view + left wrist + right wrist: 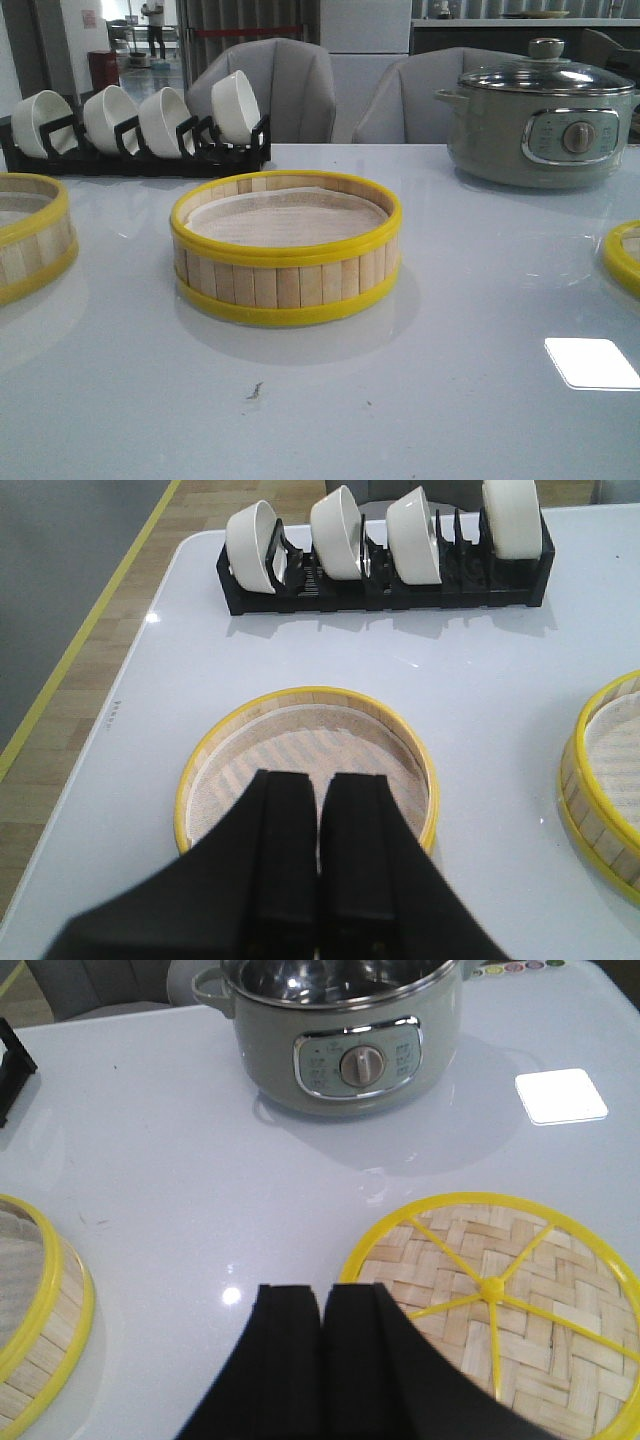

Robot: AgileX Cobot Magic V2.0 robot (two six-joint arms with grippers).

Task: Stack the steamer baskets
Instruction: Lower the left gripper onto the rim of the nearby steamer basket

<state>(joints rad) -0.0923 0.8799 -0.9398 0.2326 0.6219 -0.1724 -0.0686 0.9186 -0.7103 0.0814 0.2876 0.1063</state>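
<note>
Centre steamer basket [286, 250] sitting nearest on glossy white table [450, 400], cloth-lined. Second basket [32, 232] sitting at left edge; woven lid [500, 1305] lying at right edge. Bowl rack [140, 150] far left, grey-green pot [540, 120] far right, grey chairs [300, 90] showing beyond. Left gripper [320, 810] hovering over second basket, jaws together. Right gripper [325, 1320] hovering beside lid, jaws together.

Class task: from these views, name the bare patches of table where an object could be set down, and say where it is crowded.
Free: the near table in front of the middle steamer basket, and between it and the electric pot. Crowded: the far left, by the bowl rack.
</note>
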